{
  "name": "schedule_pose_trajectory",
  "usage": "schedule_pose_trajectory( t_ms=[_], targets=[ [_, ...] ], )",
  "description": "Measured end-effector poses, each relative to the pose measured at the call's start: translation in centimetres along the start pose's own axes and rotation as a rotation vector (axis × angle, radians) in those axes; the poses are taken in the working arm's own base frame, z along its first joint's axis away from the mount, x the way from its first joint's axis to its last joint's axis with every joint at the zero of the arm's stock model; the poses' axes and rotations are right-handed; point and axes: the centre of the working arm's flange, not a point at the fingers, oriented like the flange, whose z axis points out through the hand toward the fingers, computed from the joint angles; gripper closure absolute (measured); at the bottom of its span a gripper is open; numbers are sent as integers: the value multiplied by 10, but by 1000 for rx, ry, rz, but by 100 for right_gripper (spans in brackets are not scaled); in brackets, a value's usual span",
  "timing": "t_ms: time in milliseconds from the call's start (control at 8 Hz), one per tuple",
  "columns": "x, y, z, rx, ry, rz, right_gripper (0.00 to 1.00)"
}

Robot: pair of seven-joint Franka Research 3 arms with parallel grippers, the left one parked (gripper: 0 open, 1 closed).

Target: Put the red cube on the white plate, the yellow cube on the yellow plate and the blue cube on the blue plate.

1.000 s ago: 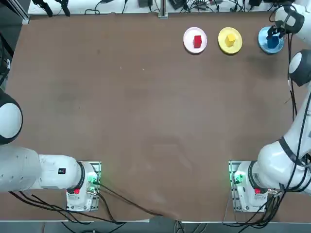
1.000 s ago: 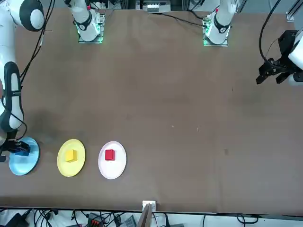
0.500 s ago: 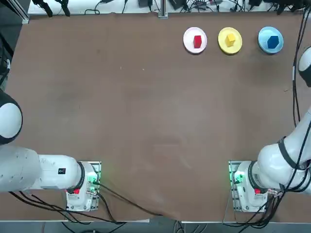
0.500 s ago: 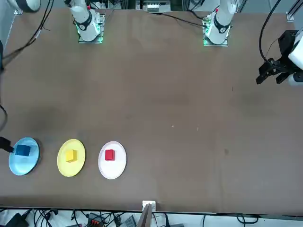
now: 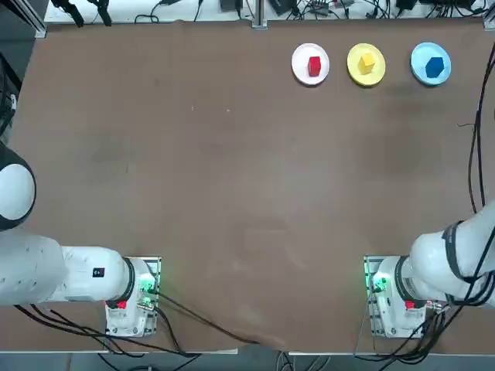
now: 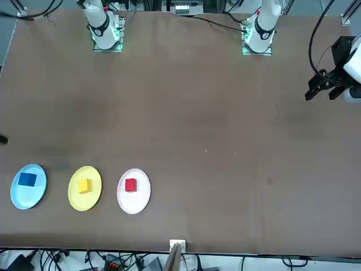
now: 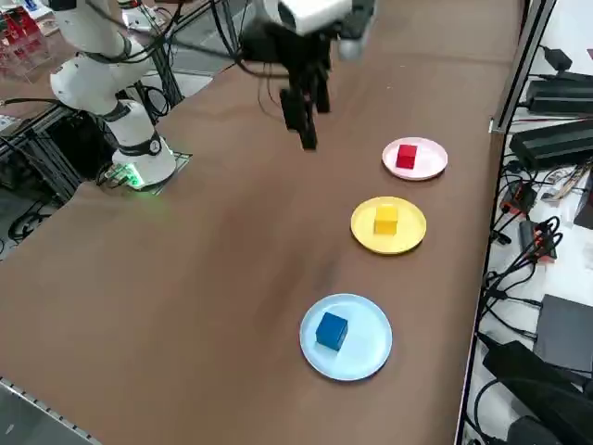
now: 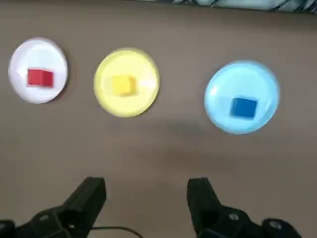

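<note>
My right gripper [image 8: 147,183] is wide open and holds nothing; bare tabletop [image 8: 148,153] shows between its two black fingers. A second ago it was over the blue plate, partly hiding the cube there. Half a second ago its dark tip was just beside that plate's rim in the front view. Now I have drawn back toward my own base, clear of the plates, and only a small dark tip shows at that view's left edge. In the top view my upper arm [image 5: 464,247] has swung back too, with much of its forward reach gone from the picture.

The solid deep-blue cube [image 7: 332,331] is now in full view on the round light sky-blue plate [image 7: 372,354], touching neither of my fingers. It sits inside the rim, a little off-centre.

The small solid yellow cube [image 5: 366,63] rests on the round plain yellow plate [image 5: 354,76], and the small solid red cube [image 5: 314,66] rests on the round plain white plate [image 5: 302,75]. Neither of these has shifted since the earlier frames, and the three plates stand where they stood. They form a row, apart from one another, near the table edge across from my base: white on my left, yellow between, blue on my right. Each plate carries its own cube.
</note>
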Motion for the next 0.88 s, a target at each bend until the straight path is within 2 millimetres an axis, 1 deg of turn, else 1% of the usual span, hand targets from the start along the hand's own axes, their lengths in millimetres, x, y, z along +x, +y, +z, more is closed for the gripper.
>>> schedule_pose_trajectory(
  t_ms=[125, 250, 375, 500, 625, 750, 875],
  targets=[
    [-9, -25, 4, 31, -91, 4, 0],
    [-7, -57, 18, 35, -153, 9, 0],
    [-3, -90, 36, 1, -179, 24, 0],
    [-2, -120, 47, -63, -127, 38, 0],
    [-10, -143, 48, -101, -35, 51, 0],
    [-30, -154, 40, -107, 20, 62, 0],
    [-53, -153, 24, -110, 44, 74, 0]
  ],
)
